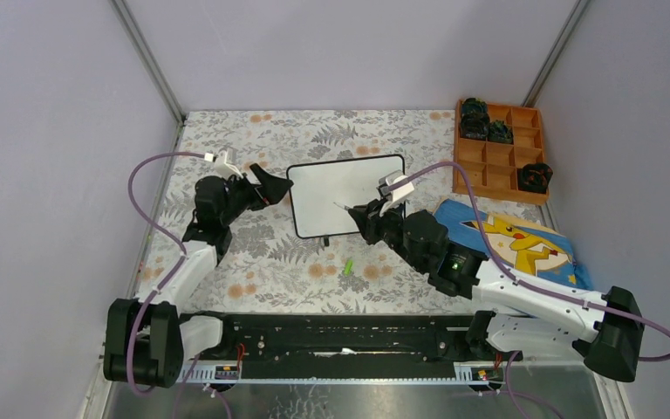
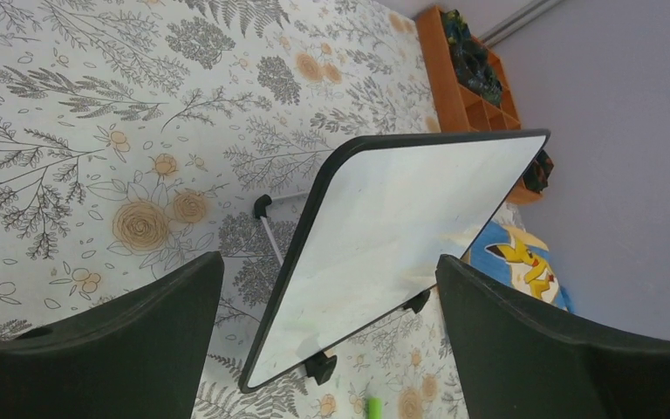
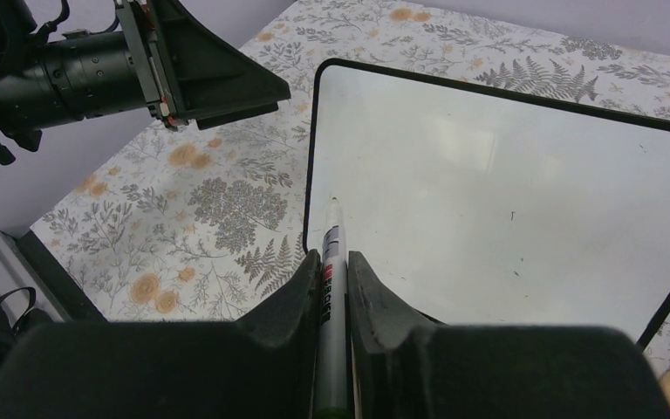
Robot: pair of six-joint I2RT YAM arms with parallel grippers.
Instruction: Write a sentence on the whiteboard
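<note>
The top camera is looking down over the whole table [image 1: 270, 140]; both wrist cameras are facing the whiteboard [image 1: 340, 196] closely, sharing its white face.

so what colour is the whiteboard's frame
Black, a thin band around the whiteboard; it shows best in the left wrist view.

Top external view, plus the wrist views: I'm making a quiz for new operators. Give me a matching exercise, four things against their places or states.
Things:
1. whiteboard
2. marker
3. left hand
4. small green object

Places or states:
A. lying on the floral cloth in front of the board
B. open, beside the board's left edge
C. blank, propped up
D. clamped in the right hand, tip toward the board

Pairs: 1-C, 2-D, 3-B, 4-A
</note>
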